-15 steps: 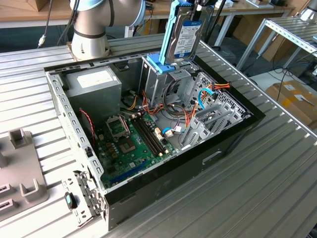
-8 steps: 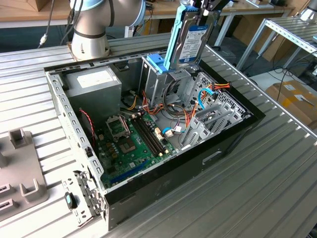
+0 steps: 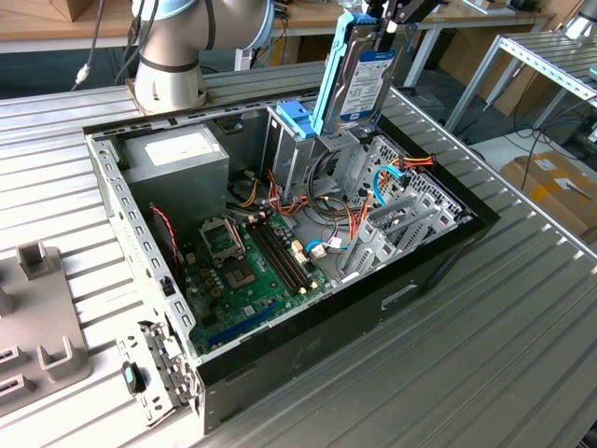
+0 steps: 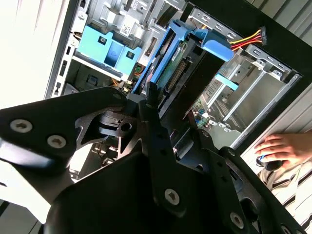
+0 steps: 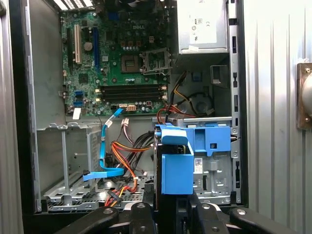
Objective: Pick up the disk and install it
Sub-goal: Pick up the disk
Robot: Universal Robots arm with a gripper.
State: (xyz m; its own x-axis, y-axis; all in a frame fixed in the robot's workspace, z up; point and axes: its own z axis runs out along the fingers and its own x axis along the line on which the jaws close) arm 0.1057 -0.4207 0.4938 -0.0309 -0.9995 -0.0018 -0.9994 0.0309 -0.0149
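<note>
The gripper (image 4: 173, 109), its black linkage bars large in the foreground, clamps the disk (image 4: 178, 68) edge-on, so that the green circuit board shows between the blue rails (image 4: 214, 46). The disk hangs over the open computer case (image 4: 282, 53), close to a blue latch (image 4: 105, 48) on the metal cage (image 4: 109, 12). Red, yellow and black wires (image 4: 248, 38) run just beyond it. Outside the case, a person's hand (image 4: 280, 148) rests on a small dark object (image 4: 271, 165).

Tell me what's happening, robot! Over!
Claw shut on the disk. Disk upright over the open case, next to the blue latch, not in yet. Loose cables inside the case; a hand outside it.
</note>
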